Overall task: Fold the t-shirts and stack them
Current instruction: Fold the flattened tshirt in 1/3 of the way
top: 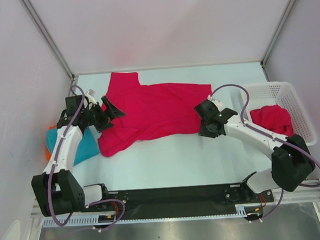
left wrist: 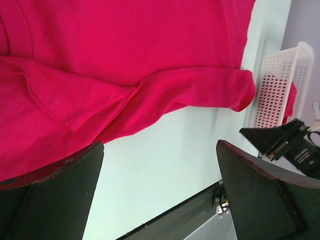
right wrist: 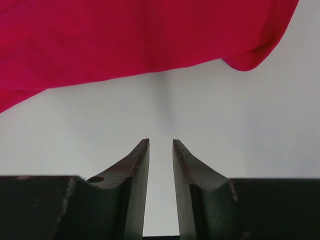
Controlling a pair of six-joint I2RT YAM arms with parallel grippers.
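Note:
A crimson t-shirt (top: 154, 112) lies spread and rumpled on the table's middle; it also shows in the left wrist view (left wrist: 125, 60) and the right wrist view (right wrist: 125, 40). A folded teal t-shirt (top: 85, 147) lies at the left under my left arm. A second crimson t-shirt (top: 272, 118) is bunched in the basket. My left gripper (top: 109, 113) is wide open and empty at the spread shirt's left edge (left wrist: 160, 150). My right gripper (top: 201, 120) is at the shirt's right hem, its jaws a narrow gap apart with nothing between them (right wrist: 161, 142).
A white mesh basket (top: 300, 103) stands at the right; it also shows in the left wrist view (left wrist: 272, 85). Something orange (top: 47, 154) peeks out beside the teal shirt. A black rail (top: 170, 195) runs along the near edge. Walls close in the back and sides.

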